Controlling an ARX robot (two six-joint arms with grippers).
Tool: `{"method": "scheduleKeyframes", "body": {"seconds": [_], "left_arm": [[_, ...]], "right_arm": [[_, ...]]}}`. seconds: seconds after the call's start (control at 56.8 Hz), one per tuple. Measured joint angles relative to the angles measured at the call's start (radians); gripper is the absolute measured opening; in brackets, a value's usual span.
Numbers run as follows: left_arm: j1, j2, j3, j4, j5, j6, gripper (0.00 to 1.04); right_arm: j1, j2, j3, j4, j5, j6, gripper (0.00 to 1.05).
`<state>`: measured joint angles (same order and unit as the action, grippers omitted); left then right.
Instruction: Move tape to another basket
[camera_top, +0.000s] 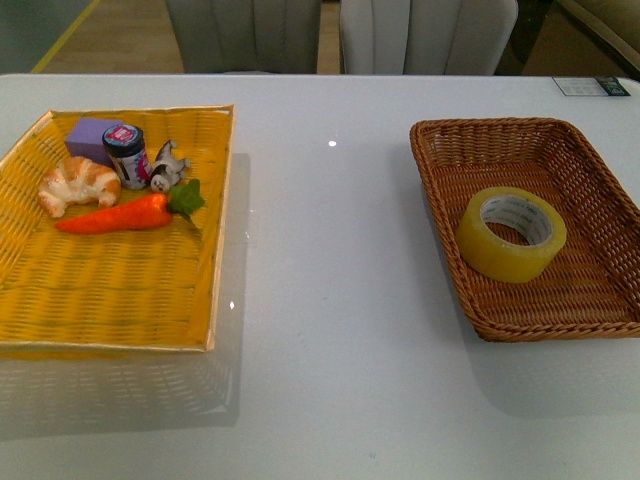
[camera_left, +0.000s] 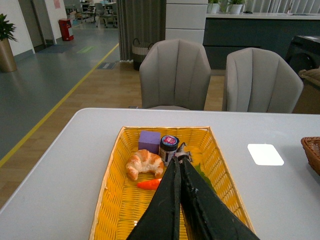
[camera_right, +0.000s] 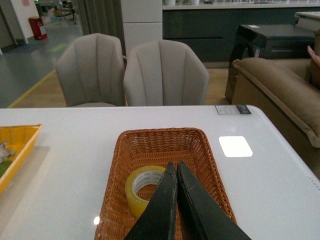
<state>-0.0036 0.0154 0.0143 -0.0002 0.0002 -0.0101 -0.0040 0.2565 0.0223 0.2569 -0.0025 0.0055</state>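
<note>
1. One tape (camera_top: 511, 233) is seen lying flat in the basket (camera_top: 600, 300) near the table's right edge.
2. The yellow tray (camera_top: 120, 290) is placed near the left edge.
3. The left gripper (camera_left: 178, 162) is closed and empty.
4. The right gripper (camera_right: 175, 167) is closed and empty short of the basket.

I see the tape (camera_top: 511, 233) lying in the basket (camera_top: 590, 290) by the table's (camera_top: 340, 300) right edge; a tray (camera_top: 110, 290) sits left.

Bright, even indoor light; sharp throughout.
Small overhead glints on the glossy table (camera_top: 331, 143), soft shadows beside the yellow tray (camera_top: 215, 300) and the basket (camera_top: 480, 330); square glare patches in both wrist views.
</note>
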Motion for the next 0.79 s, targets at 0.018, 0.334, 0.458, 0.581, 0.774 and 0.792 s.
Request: {"method": "scheduleKeyframes", "body": {"seconds": [0.018, 0.334, 0.458, 0.581, 0.774, 0.792], "left_arm": [[0.0, 0.0, 0.0, 0.0, 0.0, 0.0, 0.02], [0.0, 0.0, 0.0, 0.0, 0.0, 0.0, 0.02], [0.0, 0.0, 0.0, 0.0, 0.0, 0.0, 0.02], [0.0, 0.0, 0.0, 0.0, 0.0, 0.0, 0.02], [0.0, 0.0, 0.0, 0.0, 0.0, 0.0, 0.27], [0.0, 0.0, 0.0, 0.0, 0.0, 0.0, 0.3]], "right_arm": [[0.0, -0.006, 0.0, -0.006, 0.0, 0.0, 0.02], [0.0, -0.179, 0.0, -0.212, 0.0, 0.0, 0.02], [0.0, -0.248, 0.0, -0.253, 0.003, 0.0, 0.02], [0.0, -0.249, 0.0, -0.255, 0.003, 0.0, 0.02], [0.0, -0.251, 0.0, -0.256, 0.003, -0.002, 0.24], [0.0, -0.251, 0.0, -0.256, 0.003, -0.002, 0.28]]}}
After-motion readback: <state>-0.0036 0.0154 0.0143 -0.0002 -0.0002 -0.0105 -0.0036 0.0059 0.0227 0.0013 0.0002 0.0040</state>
